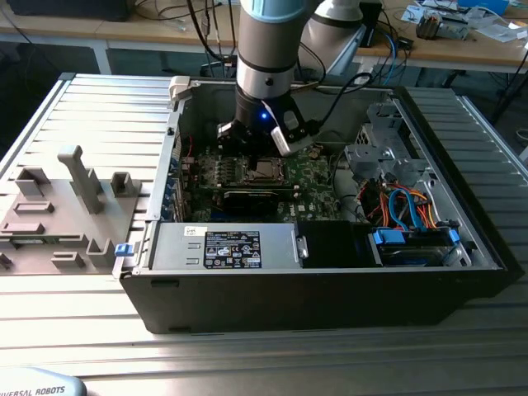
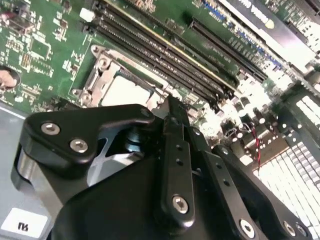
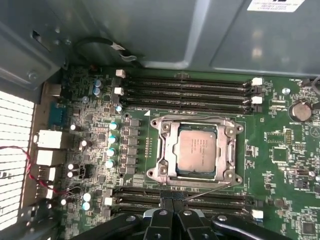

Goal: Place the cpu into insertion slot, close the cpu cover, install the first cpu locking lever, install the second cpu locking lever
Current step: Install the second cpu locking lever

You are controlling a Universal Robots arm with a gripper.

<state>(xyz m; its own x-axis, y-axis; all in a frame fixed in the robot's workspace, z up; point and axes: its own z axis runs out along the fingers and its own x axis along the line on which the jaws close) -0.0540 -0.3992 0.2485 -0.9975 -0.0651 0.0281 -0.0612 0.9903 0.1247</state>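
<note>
First wrist view: cpu (image 3: 197,152) lies seated just beyond the end effector (image 3: 172,215).

Thick cylindrical silver-grey arm segment (image 1: 266,49) with a pale blue band at the upper joint and a black collar at the wrist, a small blue light glowing on that collar. White boxy camera housing (image 1: 285,132) clipped beside the wrist. Black matte metal gripper (image 2: 172,165) built of flat linkage bars, fastened by round silver hex-socket screws, with a bright machined metal part between the bars. Narrow black fingertips (image 3: 172,212) pressed side by side, screws along each bar.
</note>
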